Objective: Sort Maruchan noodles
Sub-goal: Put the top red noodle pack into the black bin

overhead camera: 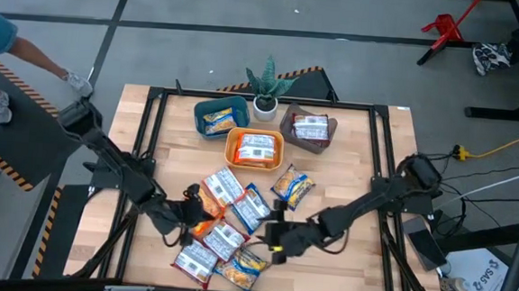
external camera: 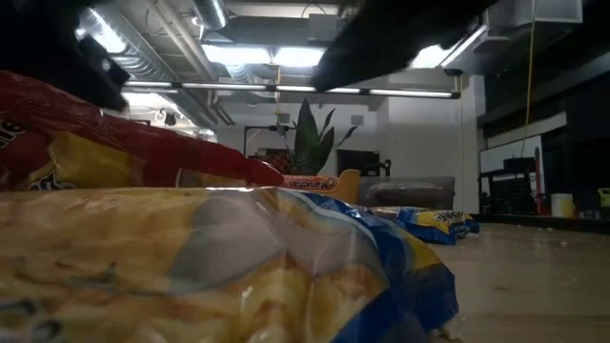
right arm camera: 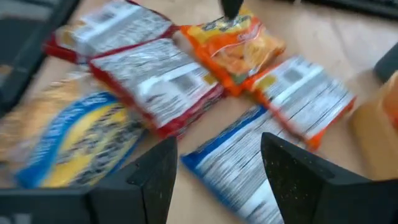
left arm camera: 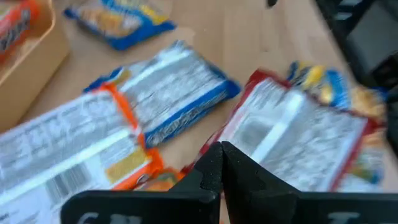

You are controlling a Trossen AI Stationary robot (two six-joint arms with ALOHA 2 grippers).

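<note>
orange, blue and red noodle packets (overhead camera: 227, 225) lay heaped on the near middle of the wooden table (overhead camera: 366, 170), and one packet each sat in the teal bin (overhead camera: 218, 118), the orange bin (overhead camera: 254, 149) and the grey bin (overhead camera: 308, 129). the sort looked only begun. the left claw (overhead camera: 190, 215) was clenched on nothing at the heap's left edge. the right claw (overhead camera: 276, 237) hung released at the heap's right side, over a blue-edged packet (right arm camera: 239, 162). its next move probably called for dropping onto that one packet, closing, then carrying it to the matching bin.
</note>
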